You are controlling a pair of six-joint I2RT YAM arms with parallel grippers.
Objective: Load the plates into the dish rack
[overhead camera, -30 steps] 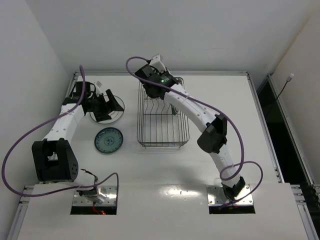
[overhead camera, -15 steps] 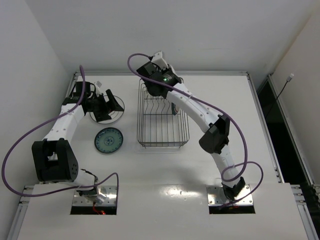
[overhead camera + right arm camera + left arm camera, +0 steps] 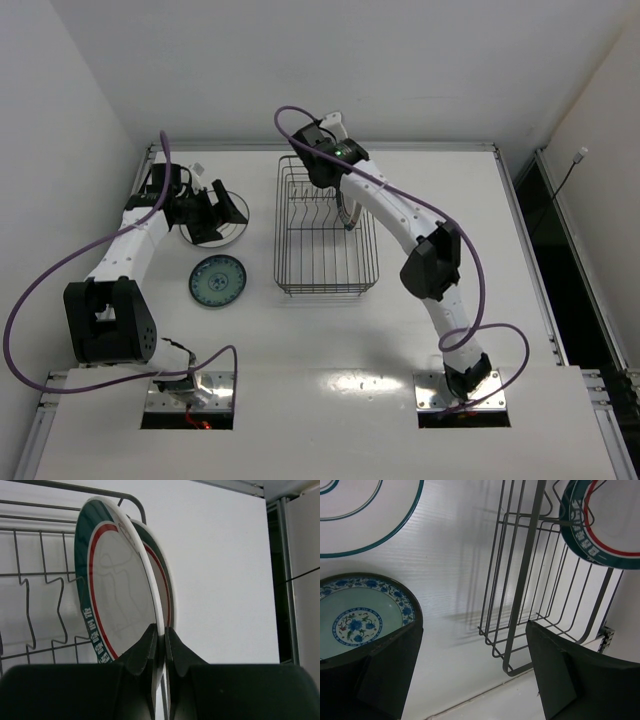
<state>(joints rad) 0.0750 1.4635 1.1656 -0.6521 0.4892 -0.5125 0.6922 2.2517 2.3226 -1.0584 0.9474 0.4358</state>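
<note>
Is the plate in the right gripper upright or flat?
Upright: the white round plate with teal-and-red rim stands on edge in the dark wire dish rack, rim pinched by the right gripper.

Teal-patterned plate (image 3: 365,615), teal-ringed white plate (image 3: 365,505), wire rack (image 3: 521,595) holding red-rimmed plate (image 3: 615,515)

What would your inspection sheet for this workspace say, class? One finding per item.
Surface: white table, no spills seen.
Job's things: two ringed plates on edge in the dish rack; pale plate and small teal plate flat, left of it.
Clutter: nothing seen.
Grippers: right gripper shut on a ringed plate's rim; left gripper open, empty, over the pale plate.
Cables: purple cables loop along both arms.
Surroundings: white walls; dark gap at right.
</note>
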